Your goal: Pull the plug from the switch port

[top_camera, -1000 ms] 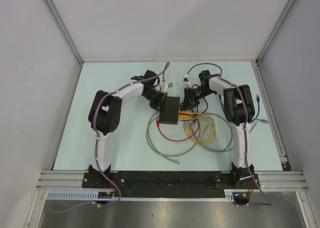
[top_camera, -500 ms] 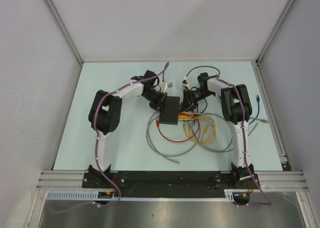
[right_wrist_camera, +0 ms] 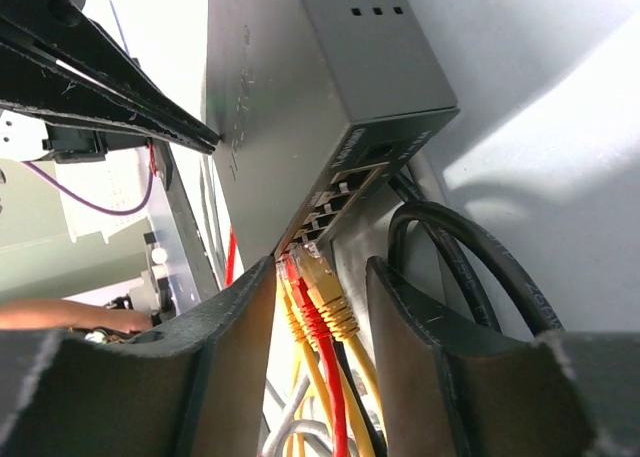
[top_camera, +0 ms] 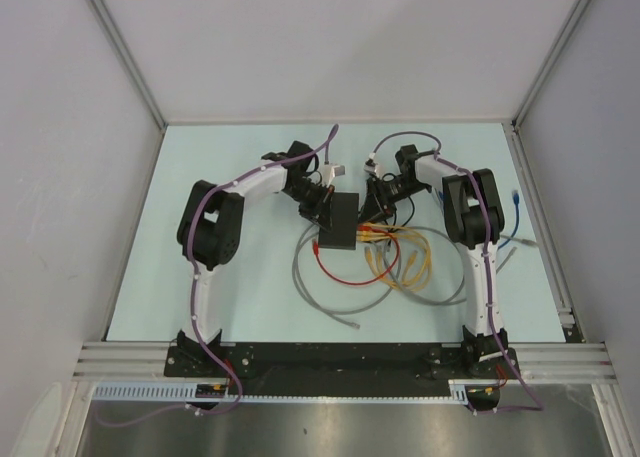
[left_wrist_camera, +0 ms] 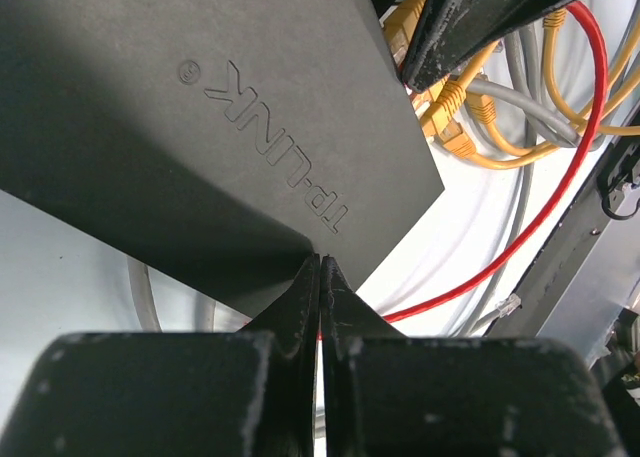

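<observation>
The switch [top_camera: 340, 222] is a flat black box at the table's middle, with its socket row facing right. It also shows in the left wrist view [left_wrist_camera: 200, 107] and the right wrist view [right_wrist_camera: 290, 77]. Yellow plugs [right_wrist_camera: 330, 289] and a red plug [right_wrist_camera: 305, 295] sit in its sockets. My right gripper [right_wrist_camera: 320, 277] is open, with one finger [right_wrist_camera: 240, 337] on each side of these plugs, not touching them. In the top view it is at the switch's right edge [top_camera: 378, 203]. My left gripper [left_wrist_camera: 320, 262] is shut and empty, its tips against the switch's edge; in the top view it is at the switch's left edge.
Yellow cables [top_camera: 405, 262], a red cable [top_camera: 345, 272] and a grey cable [top_camera: 315, 292] loop on the table in front of the switch. A thick black cable [right_wrist_camera: 470, 267] curls beside my right finger. A blue cable [top_camera: 515, 212] lies at the right edge.
My right arm has shifted slightly left, toward the switch's socket side. The left arm and the switch have not moved.
</observation>
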You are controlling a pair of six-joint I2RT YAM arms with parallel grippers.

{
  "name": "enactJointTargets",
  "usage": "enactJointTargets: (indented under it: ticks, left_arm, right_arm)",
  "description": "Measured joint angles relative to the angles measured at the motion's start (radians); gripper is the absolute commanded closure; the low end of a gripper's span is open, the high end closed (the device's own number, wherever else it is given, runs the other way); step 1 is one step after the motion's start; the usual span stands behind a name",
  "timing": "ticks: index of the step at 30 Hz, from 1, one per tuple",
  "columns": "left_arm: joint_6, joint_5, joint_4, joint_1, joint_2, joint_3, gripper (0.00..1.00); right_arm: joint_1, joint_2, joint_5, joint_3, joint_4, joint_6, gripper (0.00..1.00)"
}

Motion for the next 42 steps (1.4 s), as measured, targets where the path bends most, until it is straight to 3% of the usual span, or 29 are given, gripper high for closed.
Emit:
enactJointTargets:
  ticks: [15, 30, 42]
  left_arm:
    - [0.0, 0.0, 0.003, -0.001, 0.0, 0.0, 1.0]
    - [0.0, -0.003, 0.003, -0.005, 0.0, 0.0, 1.0]
    - [0.001, -0.018, -0.002, -0.023, 0.0, 0.0, 1.0]
  right_arm:
    - [0.003, 0.0, 0.014, 0.002, 0.014, 0.014, 0.83]
    - [0.006, -0.001, 0.022, 0.008, -0.001, -0.026, 0.86]
    - [-0.008, 0.006, -0.042, 0.022, -0.055, -0.183, 0.9]
